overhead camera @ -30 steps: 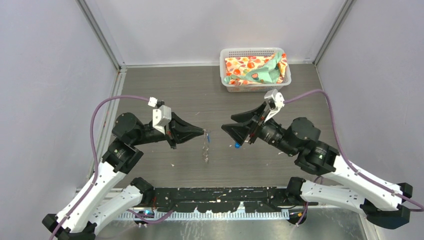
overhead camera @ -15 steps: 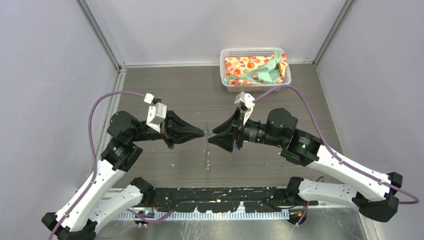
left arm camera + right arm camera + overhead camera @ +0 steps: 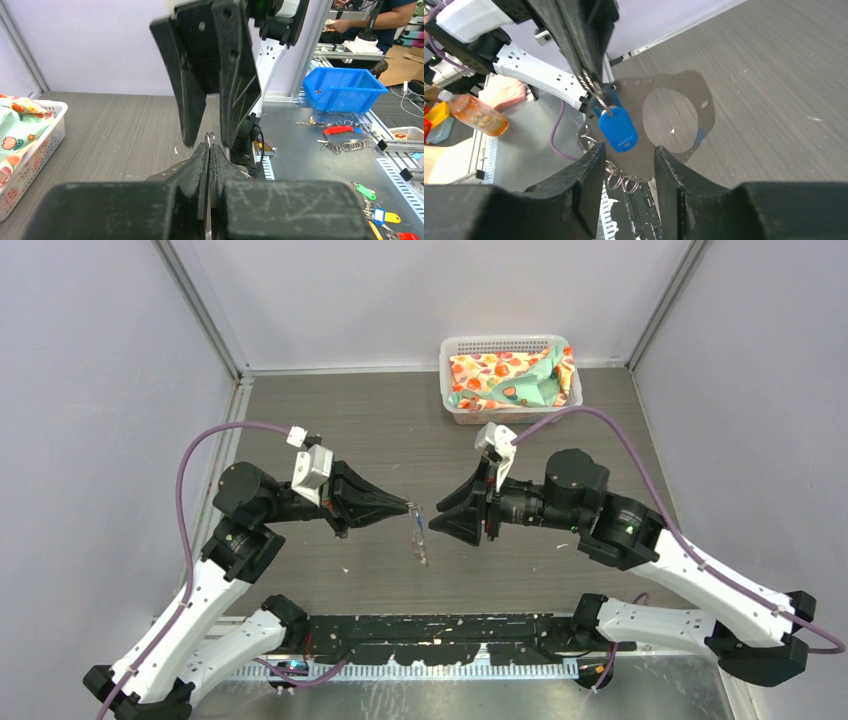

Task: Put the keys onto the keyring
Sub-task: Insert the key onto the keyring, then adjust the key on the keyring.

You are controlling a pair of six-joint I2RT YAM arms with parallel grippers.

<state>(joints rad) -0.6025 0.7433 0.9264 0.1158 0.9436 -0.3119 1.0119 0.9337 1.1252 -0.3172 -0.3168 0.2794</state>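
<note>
Grey worktop (image 3: 340,430), pale walls (image 3: 100,360)
Basket (image 3: 505,345) at far-right corner; left end effector (image 3: 407,506) pinches keyring (image 3: 419,536); right end effector (image 3: 435,519) parted.

Item count
One blue plastic key (image 3: 618,129) tag and one silvery wire keyring (image 3: 596,95) are hanging before the right claw (image 3: 628,150); one white plastic basket (image 3: 500,342) aside.

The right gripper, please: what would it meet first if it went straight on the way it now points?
Probably the blue key tag hanging from the keyring in the left gripper.
</note>
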